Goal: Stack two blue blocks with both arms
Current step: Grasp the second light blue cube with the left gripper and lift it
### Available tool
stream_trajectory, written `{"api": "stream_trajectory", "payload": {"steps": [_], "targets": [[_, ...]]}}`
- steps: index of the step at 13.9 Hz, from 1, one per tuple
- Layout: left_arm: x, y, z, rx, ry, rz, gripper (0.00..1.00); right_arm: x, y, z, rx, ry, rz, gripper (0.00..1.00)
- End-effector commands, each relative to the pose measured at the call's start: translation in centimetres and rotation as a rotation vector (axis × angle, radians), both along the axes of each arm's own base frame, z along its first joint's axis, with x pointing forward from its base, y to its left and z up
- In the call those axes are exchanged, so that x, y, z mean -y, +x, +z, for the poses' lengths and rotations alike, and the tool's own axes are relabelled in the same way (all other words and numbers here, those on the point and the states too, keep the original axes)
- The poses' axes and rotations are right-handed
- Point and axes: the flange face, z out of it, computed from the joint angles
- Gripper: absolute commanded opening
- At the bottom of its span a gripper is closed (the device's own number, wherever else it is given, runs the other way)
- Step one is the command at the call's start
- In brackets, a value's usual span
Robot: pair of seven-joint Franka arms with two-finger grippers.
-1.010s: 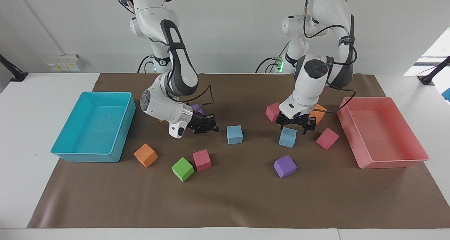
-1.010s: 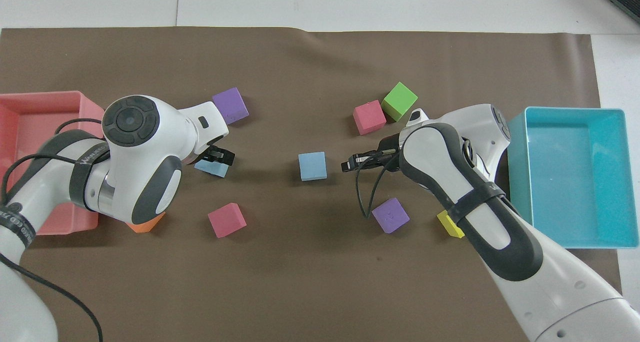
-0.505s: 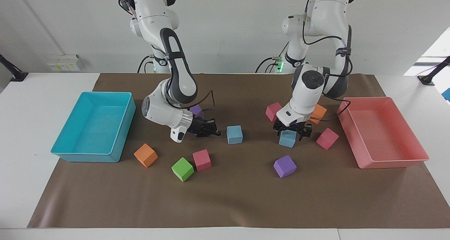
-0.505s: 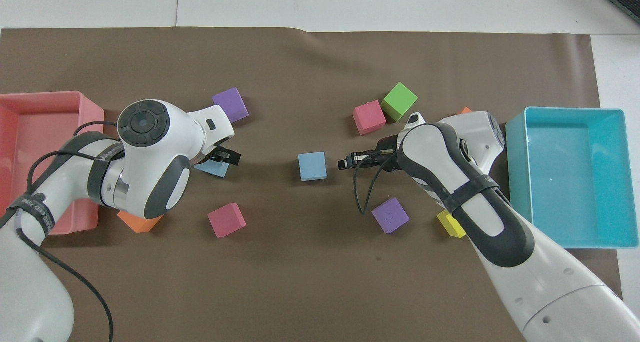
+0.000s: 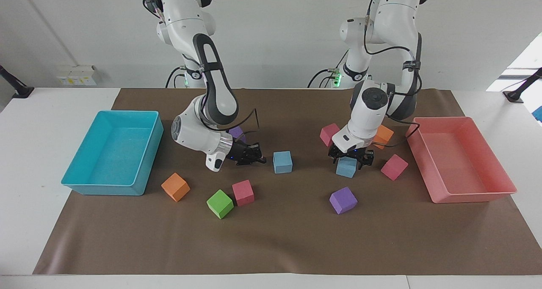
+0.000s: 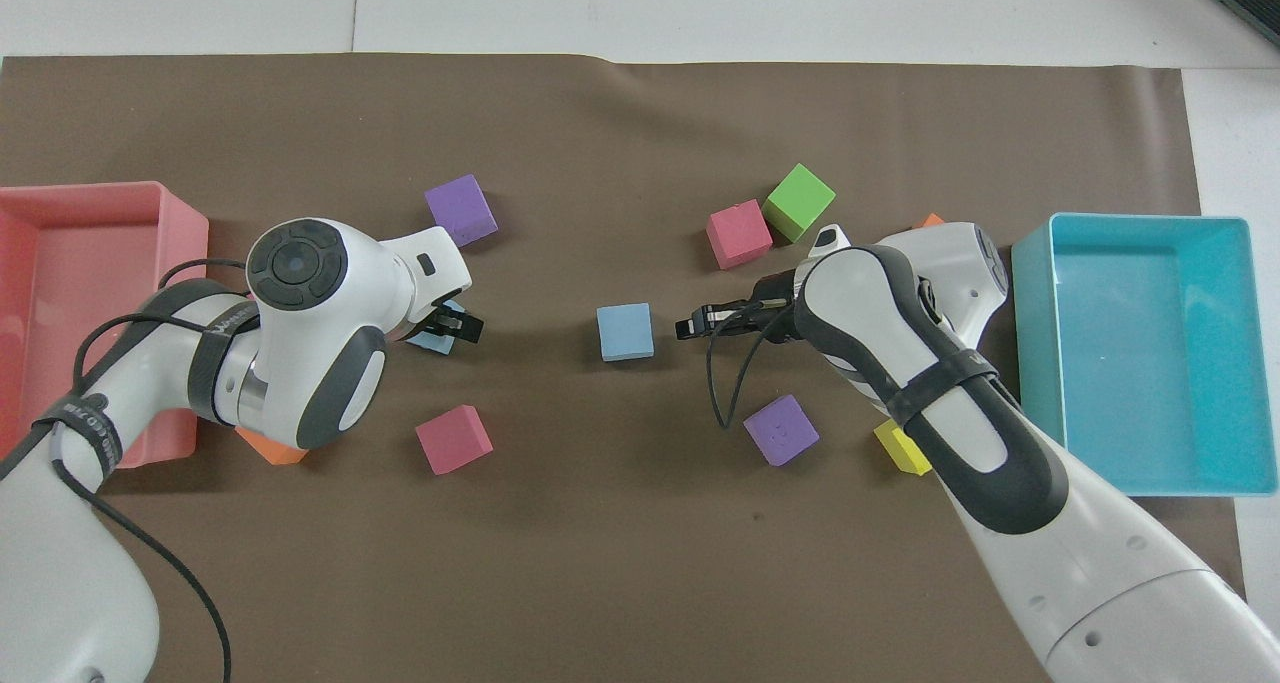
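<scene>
Lowered since earlier, left gripper [image 5: 351, 159] straddles one blue block [image 5: 347, 167], jaws apart, while right gripper [image 5: 256, 157], jaws together, nears the second block [image 5: 282, 161].

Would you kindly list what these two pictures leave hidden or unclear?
- Yellow foam cube: hidden by the right arm in the facing view, half covered in the overhead view.
- Light-blue foam cube under the left tool: overhead, the wrist covers most; grip unclear.
- Small orange foam cube: overhead, mostly under the left arm.
</scene>
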Motion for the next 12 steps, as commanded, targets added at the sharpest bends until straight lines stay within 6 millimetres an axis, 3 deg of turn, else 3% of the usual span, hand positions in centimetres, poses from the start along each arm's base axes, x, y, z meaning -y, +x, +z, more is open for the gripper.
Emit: {"api": "stream_trajectory", "payload": {"steps": [1, 10, 12], "targets": [[-0.5, -0.1, -0.2, 0.022, 0.008, -0.014, 1.00, 0.2, -0.4, -0.1, 0.018, 0.016, -0.013, 0.00], [-0.7, 1.0, 0.3, 0.031, 0.001, -0.002, 0.54, 0.1, -0.4, 0.0, 0.018, 0.017, -0.012, 0.00], [-0.4, 1.4, 0.6, 0.036, -0.004, 0.007, 0.50, 0.1, -0.4, 0.0, 0.017, 0.018, -0.014, 0.00]]}}
